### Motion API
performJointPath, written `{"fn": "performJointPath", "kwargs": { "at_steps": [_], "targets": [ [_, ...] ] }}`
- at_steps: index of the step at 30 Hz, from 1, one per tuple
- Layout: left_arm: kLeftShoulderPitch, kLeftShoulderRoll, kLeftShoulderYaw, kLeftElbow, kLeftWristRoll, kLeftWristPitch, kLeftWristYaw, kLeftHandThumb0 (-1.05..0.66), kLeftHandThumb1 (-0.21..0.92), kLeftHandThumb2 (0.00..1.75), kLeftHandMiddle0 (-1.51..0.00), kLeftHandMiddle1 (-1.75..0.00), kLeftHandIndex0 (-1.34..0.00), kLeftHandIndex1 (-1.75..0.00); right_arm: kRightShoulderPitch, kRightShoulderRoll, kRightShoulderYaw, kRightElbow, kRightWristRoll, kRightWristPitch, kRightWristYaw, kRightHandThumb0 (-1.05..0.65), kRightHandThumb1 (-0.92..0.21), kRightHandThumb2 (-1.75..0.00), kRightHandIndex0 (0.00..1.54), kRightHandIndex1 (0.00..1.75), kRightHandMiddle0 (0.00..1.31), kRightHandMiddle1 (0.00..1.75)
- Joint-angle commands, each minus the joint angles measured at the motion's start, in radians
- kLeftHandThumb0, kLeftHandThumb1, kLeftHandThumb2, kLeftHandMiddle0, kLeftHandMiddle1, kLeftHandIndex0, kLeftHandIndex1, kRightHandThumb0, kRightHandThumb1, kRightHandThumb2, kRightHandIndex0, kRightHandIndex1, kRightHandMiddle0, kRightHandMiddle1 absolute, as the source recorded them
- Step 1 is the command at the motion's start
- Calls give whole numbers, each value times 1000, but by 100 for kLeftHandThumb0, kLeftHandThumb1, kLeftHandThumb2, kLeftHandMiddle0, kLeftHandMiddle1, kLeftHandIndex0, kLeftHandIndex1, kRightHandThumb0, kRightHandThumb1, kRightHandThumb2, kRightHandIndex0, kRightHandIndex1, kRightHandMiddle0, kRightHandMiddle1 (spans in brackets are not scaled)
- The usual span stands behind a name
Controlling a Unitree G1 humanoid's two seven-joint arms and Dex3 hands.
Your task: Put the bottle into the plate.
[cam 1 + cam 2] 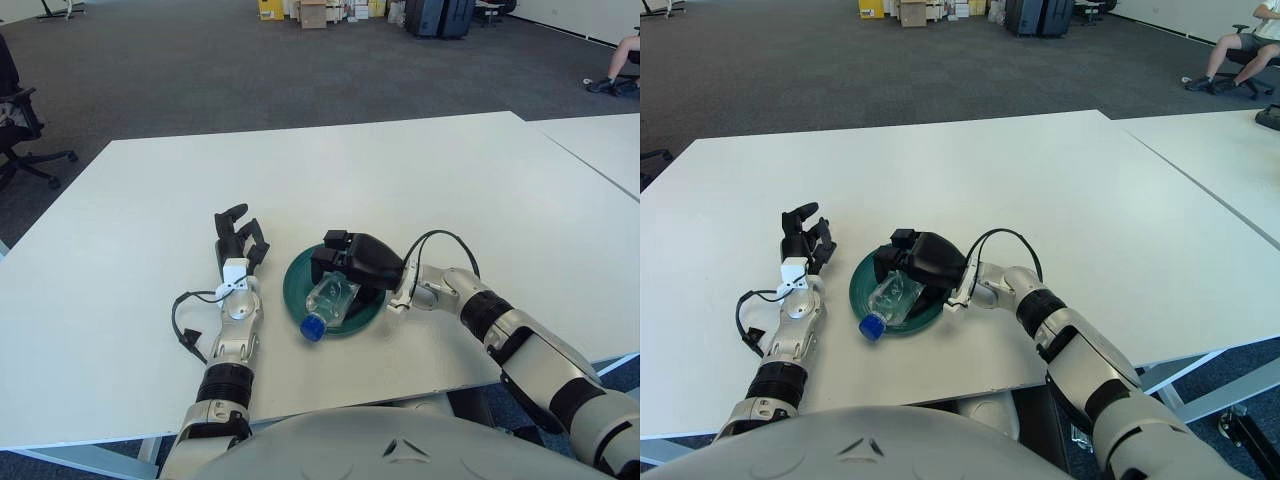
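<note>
A clear plastic bottle (330, 302) with a blue cap lies on its side in the dark green plate (296, 270), its cap end over the plate's near rim. My right hand (352, 262) is over the plate's far right part, its fingers curled around the bottle's base end. My left hand (238, 238) shows on the white table just left of the plate, fingers relaxed and holding nothing.
The white table (330, 170) stretches far behind the plate. A second white table (600, 140) stands at the right with a narrow gap between. An office chair (20, 130) is at the far left on the carpet.
</note>
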Motion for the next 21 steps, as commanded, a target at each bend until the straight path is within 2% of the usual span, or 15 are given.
{"fn": "performJointPath", "kwargs": {
  "at_steps": [1,14,21],
  "targets": [
    [-9,6,-2,-4,0,1,-7,-57,92,75,-46,-57,-15,-110,-24,4,-30,-11,39,2,6,-46,-35,-127,108,175,58,175],
    [-10,4,-3,-1,1,5,-6,-59,92,75,-46,-56,-16,-110,-42,32,-75,-14,64,29,14,-45,-35,-127,108,175,58,175],
    [-9,7,-6,2,10,3,-4,-60,92,76,-46,-56,-16,-110,-45,33,-80,-15,60,29,16,-46,-35,-127,107,175,58,175]
  ]
}}
